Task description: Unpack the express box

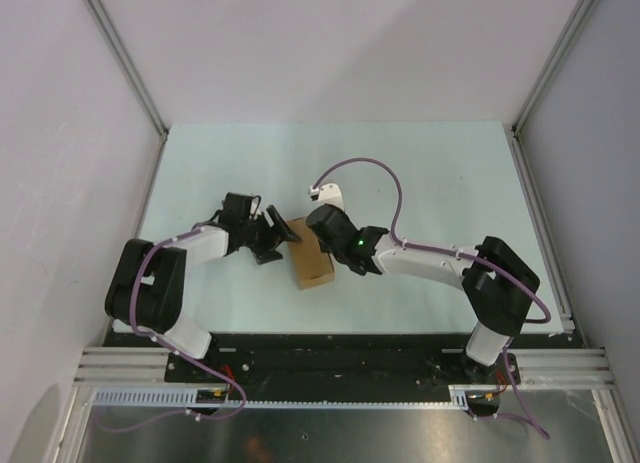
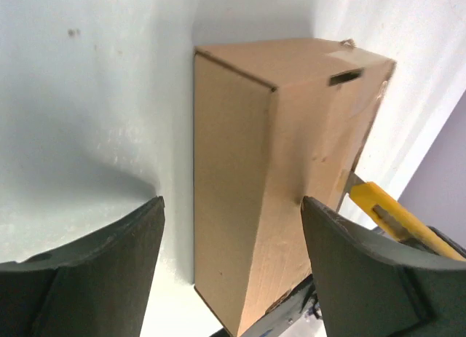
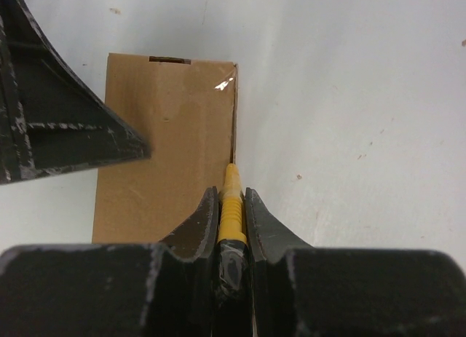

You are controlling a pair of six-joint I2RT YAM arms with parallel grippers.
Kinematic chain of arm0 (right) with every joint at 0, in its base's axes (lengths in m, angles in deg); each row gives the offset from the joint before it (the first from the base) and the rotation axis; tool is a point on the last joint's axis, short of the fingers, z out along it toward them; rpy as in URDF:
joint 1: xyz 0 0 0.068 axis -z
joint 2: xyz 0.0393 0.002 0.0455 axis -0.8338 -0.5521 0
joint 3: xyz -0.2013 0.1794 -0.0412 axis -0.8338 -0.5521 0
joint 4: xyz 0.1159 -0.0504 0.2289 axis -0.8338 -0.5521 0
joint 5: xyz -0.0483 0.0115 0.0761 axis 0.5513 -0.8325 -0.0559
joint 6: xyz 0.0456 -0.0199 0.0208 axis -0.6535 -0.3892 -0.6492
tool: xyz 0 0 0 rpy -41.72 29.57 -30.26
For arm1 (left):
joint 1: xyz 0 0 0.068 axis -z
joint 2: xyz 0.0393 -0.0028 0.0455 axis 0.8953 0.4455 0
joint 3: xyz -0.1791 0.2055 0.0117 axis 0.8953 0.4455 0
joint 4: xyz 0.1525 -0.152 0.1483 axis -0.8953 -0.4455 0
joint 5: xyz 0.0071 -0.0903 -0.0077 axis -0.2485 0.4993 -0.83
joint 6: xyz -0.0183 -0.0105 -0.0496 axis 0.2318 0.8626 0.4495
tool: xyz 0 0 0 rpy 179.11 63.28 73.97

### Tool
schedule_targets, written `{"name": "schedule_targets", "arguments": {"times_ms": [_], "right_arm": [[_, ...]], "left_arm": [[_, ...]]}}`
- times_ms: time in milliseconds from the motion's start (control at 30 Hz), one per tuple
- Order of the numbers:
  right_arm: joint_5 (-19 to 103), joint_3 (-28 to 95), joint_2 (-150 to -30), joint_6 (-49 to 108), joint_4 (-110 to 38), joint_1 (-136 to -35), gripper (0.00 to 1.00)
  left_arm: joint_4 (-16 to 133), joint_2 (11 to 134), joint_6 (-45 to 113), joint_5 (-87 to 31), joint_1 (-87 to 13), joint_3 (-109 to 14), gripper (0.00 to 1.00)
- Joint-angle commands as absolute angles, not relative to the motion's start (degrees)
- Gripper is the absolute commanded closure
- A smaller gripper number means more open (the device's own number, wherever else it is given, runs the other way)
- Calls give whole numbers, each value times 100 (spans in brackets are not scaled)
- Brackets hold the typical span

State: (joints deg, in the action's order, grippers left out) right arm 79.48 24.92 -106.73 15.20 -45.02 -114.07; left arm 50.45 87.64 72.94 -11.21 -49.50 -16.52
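- Knife [image 3: 231,183] up front: the right gripper [image 3: 231,199] is pinched tight on its yellow handle, with the tip tucked against the long side seam of the express box [image 3: 164,140].
- Left gripper [image 2: 233,213] has its fingers spread wide, with one over the box, the other off its side, and no contact showing.
- Box lies flat mid-table [image 1: 420,183] between both claws, lid shut.
- Looks like the seal-cutting step. The next move probably needs the left claw to steady the box, then a shallow, straight pull along the seam.
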Motion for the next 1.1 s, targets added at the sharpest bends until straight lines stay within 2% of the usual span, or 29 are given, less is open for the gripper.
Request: {"name": "schedule_targets", "arguments": {"times_ms": [0,133,300,367,633,867,1067], "right_arm": [[7564,2746,-10864,2049,-4219,-11239,100],[7142,2746,-10890,2611,-3850,-11107,100],[6808,2746,-10847,2797,-3603,-11010,100],[6729,2746,-10873,2850,-3603,-11019,100],[6588,2746,-10926,2982,-3603,-10992,100],[6517,2746,-11005,2947,-3611,-10975,100],[6736,2746,-10908,2903,-3638,-11027,100]], "left_arm": [[4736,8378,6100,-1774,-5045,-2311,18],[4674,8368,5791,-2029,-5036,-2777,13],[4500,9071,5114,-1415,-5036,-3787,11],[4367,9456,4861,-1231,-5036,-4155,13],[3770,10047,3762,-1063,-5027,-4649,35],[3637,10153,3119,-325,-5062,-4597,43],[3628,10531,3522,-920,-5054,-4676,52]]}}
